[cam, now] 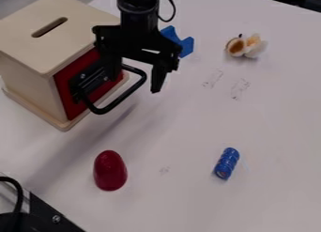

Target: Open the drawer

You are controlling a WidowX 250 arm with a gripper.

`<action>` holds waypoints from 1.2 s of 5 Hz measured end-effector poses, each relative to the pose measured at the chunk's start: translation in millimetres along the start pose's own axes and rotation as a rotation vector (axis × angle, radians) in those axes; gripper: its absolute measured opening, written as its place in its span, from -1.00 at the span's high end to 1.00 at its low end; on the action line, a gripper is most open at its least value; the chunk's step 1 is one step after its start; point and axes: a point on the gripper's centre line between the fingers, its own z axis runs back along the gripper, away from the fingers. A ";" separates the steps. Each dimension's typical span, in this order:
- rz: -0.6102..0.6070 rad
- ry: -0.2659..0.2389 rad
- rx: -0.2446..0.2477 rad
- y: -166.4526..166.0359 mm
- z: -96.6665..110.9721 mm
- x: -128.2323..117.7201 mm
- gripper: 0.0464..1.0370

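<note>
Diagonally, drawer (pixel 65 95) faces lower right.

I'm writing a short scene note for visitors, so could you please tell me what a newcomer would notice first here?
Probably the pale wooden box at upper left, its red front bearing a looped black handle, with the black gripper open at that handle. Next, the glossy red dome-shaped piece at lower left stands out against the pale table.

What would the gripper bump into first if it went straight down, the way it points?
Probably the black handle, seen between the open fingers of the gripper, though depth is hard to tell.
</note>
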 end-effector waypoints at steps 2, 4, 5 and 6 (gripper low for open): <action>-0.092 0.020 0.005 4.7 -23.5 8.5 -0.92; -0.184 0.061 -0.032 -6.0 -45.0 19.8 -0.92; -0.217 0.073 -0.046 -8.5 -52.4 20.4 -0.85; -0.221 0.065 -0.054 -8.6 -52.6 21.7 -0.31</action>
